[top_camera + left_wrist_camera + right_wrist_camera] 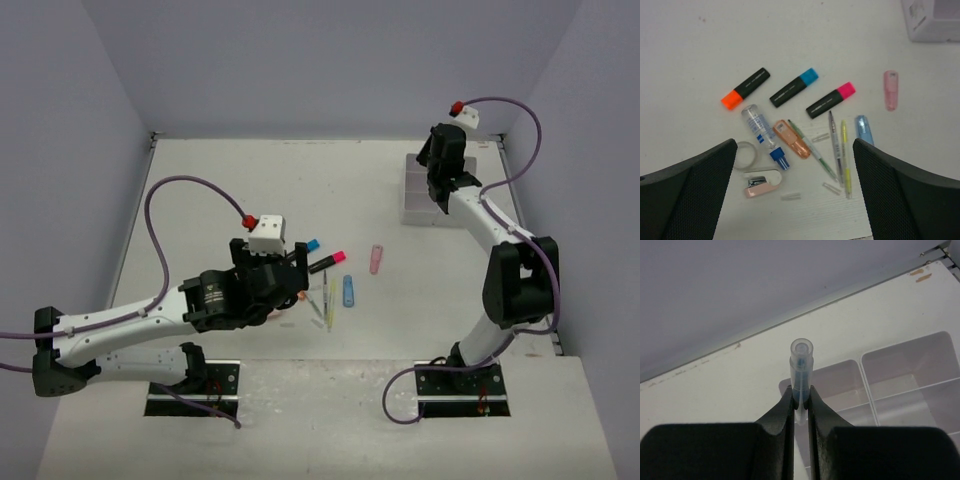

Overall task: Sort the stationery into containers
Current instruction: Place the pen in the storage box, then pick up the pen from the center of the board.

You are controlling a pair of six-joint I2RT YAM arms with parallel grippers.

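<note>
My left gripper (794,150) is open and hovers above the loose stationery: black highlighters with orange (746,88), blue (794,87) and pink (830,100) caps, thin pens (836,147), a tape roll (745,155), a copper piece (791,139), a blue piece (864,130) and a pink piece (891,90). My right gripper (800,392) is shut on a clear pen with blue ink (801,365), held above the white organiser box (900,385). In the top view that gripper (437,195) is over the box (412,208) at the far right.
A clear bottle with a blue cap (762,132) and a pink-and-white clip-like item (762,182) lie among the stationery. Small clear caps (791,196) lie near the pens. Grey walls close in the table on three sides.
</note>
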